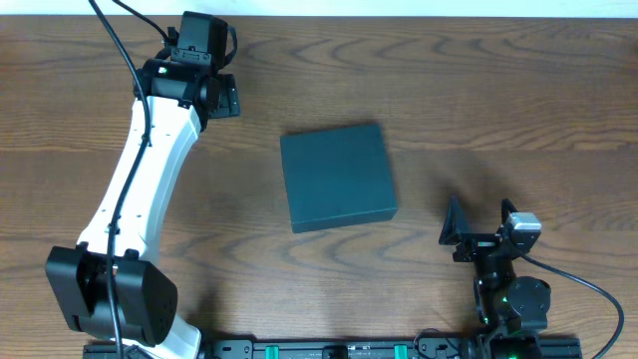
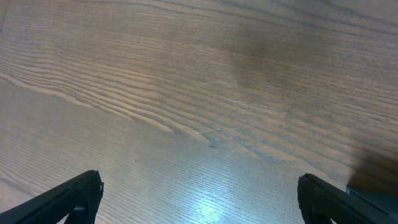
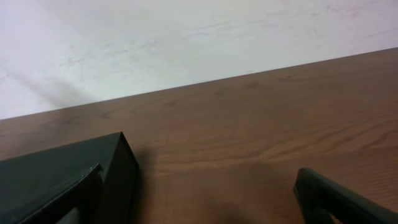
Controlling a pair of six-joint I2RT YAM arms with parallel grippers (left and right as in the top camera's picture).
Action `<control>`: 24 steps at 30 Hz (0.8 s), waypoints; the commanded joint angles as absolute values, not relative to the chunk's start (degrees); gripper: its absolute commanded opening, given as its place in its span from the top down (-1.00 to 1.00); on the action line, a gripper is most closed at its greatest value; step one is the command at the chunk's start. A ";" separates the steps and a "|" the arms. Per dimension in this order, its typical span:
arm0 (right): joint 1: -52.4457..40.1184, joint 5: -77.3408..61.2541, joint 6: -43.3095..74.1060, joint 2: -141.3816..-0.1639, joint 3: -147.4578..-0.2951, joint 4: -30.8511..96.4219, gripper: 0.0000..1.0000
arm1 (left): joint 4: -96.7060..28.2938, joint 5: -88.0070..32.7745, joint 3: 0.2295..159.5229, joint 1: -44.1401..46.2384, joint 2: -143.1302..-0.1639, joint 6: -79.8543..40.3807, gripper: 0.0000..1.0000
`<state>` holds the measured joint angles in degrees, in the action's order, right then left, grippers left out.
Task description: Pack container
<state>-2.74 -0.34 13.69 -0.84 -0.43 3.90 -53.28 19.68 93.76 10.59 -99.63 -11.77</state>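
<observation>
I'm seeing the box [image 1: 339,178] lying closed in the middle of the surface [image 1: 498,90]. My left hand [image 2: 199,196] is hovering spread wide above the wood. My right hand [image 3: 199,205] is also gaping, near the box.

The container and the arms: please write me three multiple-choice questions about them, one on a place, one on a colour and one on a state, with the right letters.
1. Where does the container lie on the table?
A. at the far left edge
B. near the middle
C. on top of the right arm

2. What colour is the container?
A. red
B. white
C. dark teal-green

3. How does the left gripper stand?
A. open, holding nothing
B. shut on the container
C. shut on a hand tool

Answers:
1 B: the overhead view shows it mid-table, between the two arms.
2 C: its top shows dark teal-green from above.
3 A: the left wrist view shows it spread wide over bare wood.
</observation>
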 commanded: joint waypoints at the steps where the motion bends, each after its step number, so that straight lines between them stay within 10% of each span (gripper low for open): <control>1: -2.22 0.19 14.33 -0.38 -0.32 4.16 -0.99 | -53.28 20.23 94.37 10.41 -99.66 -11.66 -0.97; 24: -2.24 0.19 14.33 -0.38 -0.32 4.16 -0.98 | -22.96 19.99 94.37 9.15 -85.60 -16.91 -0.97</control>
